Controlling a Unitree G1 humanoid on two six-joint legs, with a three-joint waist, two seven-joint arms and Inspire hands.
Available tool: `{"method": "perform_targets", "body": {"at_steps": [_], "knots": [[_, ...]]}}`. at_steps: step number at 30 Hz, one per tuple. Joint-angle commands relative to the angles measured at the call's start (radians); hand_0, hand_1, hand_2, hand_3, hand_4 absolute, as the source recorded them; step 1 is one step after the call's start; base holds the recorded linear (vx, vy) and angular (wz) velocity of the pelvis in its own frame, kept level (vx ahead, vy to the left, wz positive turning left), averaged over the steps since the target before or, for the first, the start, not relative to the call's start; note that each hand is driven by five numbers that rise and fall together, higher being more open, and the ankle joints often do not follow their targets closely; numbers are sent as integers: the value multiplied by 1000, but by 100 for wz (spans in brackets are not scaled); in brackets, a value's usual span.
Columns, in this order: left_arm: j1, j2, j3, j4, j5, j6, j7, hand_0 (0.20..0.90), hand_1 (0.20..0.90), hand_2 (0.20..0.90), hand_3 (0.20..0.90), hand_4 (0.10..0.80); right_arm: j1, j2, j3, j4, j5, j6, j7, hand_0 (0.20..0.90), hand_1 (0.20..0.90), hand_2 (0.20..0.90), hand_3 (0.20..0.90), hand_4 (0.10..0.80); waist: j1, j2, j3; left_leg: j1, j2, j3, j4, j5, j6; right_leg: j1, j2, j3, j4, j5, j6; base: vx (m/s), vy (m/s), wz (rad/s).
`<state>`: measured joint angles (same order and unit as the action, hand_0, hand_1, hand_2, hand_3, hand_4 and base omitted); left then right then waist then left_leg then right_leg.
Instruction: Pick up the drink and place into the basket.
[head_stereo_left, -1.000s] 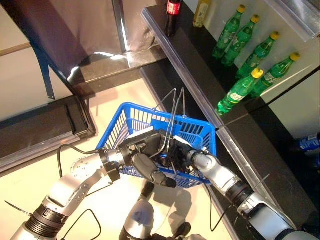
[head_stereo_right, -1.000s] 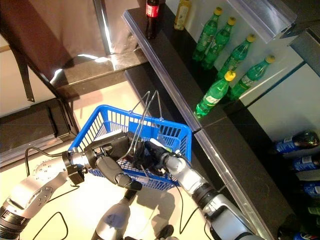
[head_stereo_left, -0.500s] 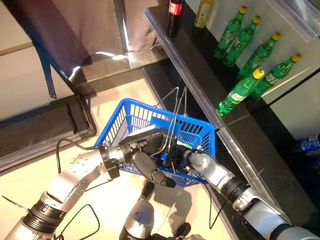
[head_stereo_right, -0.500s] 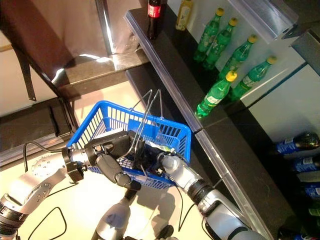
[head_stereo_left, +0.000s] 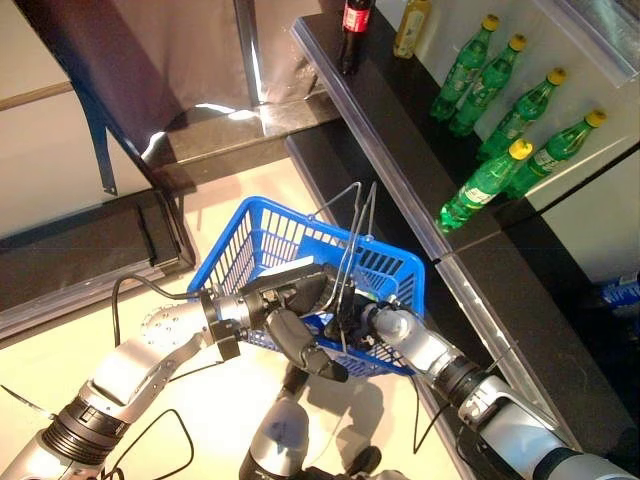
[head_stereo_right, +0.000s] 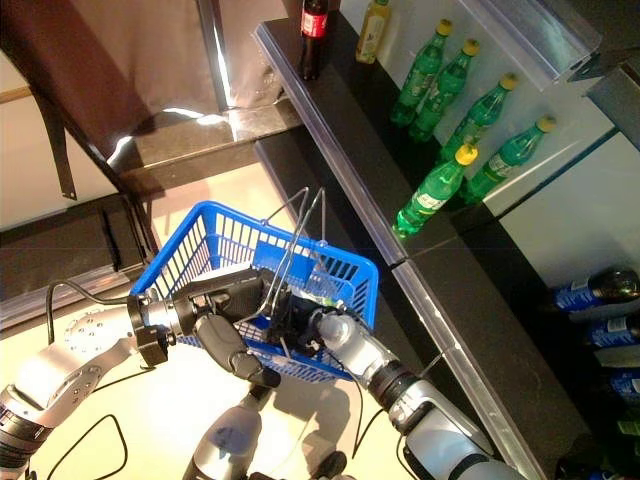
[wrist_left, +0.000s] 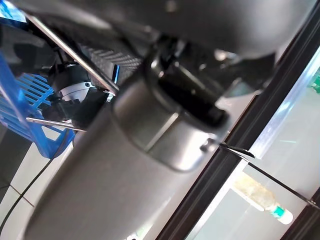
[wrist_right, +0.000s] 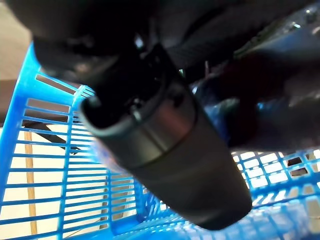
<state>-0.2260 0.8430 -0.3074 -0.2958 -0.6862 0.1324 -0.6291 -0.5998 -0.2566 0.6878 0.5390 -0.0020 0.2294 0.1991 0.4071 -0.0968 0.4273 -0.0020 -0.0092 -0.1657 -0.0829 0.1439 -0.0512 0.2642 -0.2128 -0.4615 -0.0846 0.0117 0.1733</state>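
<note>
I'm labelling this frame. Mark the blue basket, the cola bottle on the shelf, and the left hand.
blue basket (head_stereo_left: 232, 258): left eye view, on its slatted left wall.
cola bottle (head_stereo_left: 352, 30): left eye view, on its dark body.
left hand (head_stereo_left: 290, 295): left eye view, on the hand's dark back, by the wire handles.

Head pair overhead – wrists close-in

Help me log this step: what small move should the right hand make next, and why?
Probably release and lift out. The right hand is already down inside the blue basket, which the left hand carries by its wire handles; whether it holds a drink is hidden.
</note>
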Motion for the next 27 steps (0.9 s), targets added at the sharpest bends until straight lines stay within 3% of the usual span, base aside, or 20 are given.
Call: {"method": "perform_targets", "body": {"at_steps": [1,17,27], "knots": [[-186,-290,-29,-342,-276,-312,-139,300,300,300,200,100,-8,67,90,111,-32,-60,-30,900,900,900,900,800,-10,-2,-419,72,73,110,-4,-105,-19,-70,-36,-4,20,69,8,0,0,0],[-166,-286,2,-309,-205,-333,-76,300,300,300,200,100,5,41,44,25,16,-43,-105,900,900,900,900,800,-24,3,-415,75,77,124,-4,-106,-20,-70,-35,1,18,72,9,-1,1,0],[-106,-294,110,-260,-178,-375,24,300,300,300,200,100,87,-19,-55,-165,56,-36,-190,900,900,900,900,800,-56,10,-406,78,84,144,-4,-107,-20,-77,-36,18,14,74,12,-13,2,-3]]}}
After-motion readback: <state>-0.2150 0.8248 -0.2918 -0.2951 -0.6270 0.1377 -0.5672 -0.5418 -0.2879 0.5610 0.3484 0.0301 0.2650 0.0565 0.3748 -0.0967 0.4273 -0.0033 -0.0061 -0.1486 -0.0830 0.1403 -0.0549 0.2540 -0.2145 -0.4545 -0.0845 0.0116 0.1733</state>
